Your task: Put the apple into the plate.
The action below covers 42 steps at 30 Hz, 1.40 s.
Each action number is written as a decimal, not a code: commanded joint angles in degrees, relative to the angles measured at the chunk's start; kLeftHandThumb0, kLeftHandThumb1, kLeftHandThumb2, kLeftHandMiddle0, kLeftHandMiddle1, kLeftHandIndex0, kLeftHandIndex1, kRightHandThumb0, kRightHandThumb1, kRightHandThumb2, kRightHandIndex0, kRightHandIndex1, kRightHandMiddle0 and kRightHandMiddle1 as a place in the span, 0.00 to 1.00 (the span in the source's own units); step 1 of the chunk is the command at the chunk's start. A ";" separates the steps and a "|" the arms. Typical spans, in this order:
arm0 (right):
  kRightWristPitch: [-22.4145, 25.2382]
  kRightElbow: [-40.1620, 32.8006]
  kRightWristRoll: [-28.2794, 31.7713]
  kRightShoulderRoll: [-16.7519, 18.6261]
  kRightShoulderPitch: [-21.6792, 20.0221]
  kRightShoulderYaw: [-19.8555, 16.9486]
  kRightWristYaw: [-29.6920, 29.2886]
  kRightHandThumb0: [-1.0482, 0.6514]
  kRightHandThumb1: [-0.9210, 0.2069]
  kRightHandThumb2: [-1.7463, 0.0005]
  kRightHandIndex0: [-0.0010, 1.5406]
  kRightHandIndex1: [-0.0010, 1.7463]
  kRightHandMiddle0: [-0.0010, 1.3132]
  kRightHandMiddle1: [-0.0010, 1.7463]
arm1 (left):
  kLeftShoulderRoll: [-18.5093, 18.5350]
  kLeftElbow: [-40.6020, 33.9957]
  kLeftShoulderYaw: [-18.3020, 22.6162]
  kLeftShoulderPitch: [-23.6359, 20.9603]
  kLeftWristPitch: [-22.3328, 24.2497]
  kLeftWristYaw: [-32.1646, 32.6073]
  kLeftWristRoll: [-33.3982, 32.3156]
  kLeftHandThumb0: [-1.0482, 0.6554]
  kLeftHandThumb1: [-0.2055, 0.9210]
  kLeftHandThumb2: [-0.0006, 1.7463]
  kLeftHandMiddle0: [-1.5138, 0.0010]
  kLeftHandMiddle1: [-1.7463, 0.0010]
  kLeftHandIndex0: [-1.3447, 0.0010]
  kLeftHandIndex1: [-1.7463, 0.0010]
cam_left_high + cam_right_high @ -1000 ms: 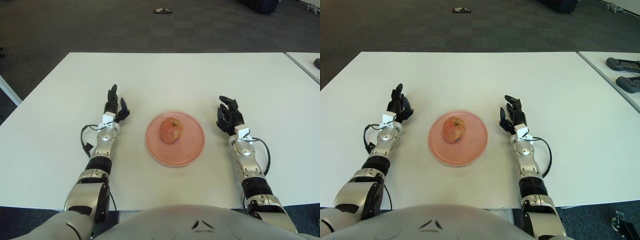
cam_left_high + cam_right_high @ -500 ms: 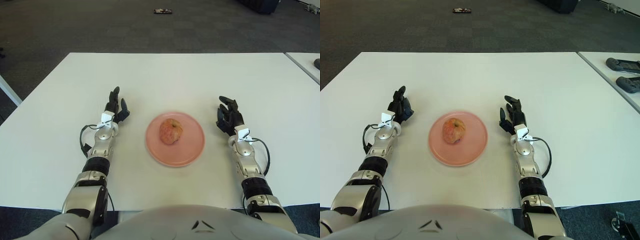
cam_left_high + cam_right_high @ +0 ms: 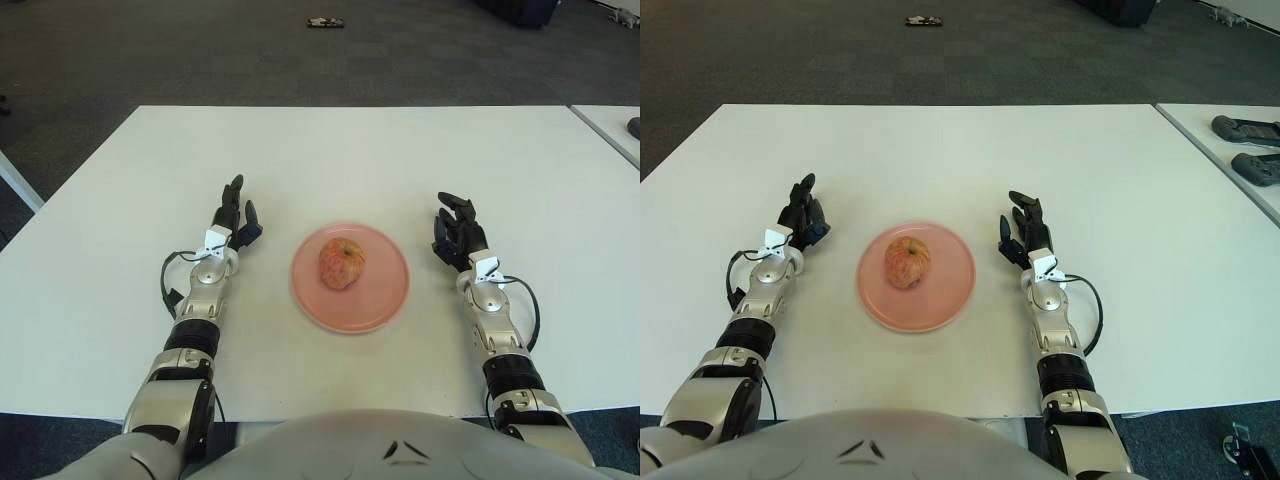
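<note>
Apple (image 3: 342, 262): reddish-yellow, mottled, roundish with no clear long axis, resting left of centre on the pink plate (image 3: 385, 300). Left hand (image 3: 231, 215): above the white table (image 3: 330, 150) left of the plate, fingers extended, empty. Right hand (image 3: 457, 232): right of the plate, fingers loosely apart, empty. Right eye view alone shows two dark controllers (image 3: 1248, 145) on the neighbouring table.

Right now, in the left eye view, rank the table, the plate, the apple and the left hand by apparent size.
1. White table, largest.
2. Pink plate.
3. Apple and left hand: they look alike in extent, the hand long and narrow, the apple round, so I won't rank them.
</note>
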 commanded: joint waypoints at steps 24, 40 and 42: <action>3.68 1.97 0.34 0.63 2.65 0.39 0.54 0.19 0.00 0.57 0.17 0.00 0.00 0.39 | -2.65 1.32 -2.24 3.40 -6.41 3.48 2.05 0.12 1.00 0.61 0.94 0.99 1.00 0.89; 7.72 -1.06 0.33 1.51 3.18 0.21 -0.48 0.21 0.00 0.62 0.19 0.01 0.00 0.27 | -3.97 0.06 -2.99 5.24 -8.53 5.92 3.39 0.14 1.00 0.59 0.94 0.99 1.00 0.89; 8.13 -1.39 0.36 1.55 3.26 0.21 -0.47 0.21 0.00 0.62 0.19 0.01 0.00 0.27 | -4.07 -0.12 -3.10 5.41 -8.65 6.16 3.53 0.14 1.00 0.59 0.94 0.99 1.00 0.89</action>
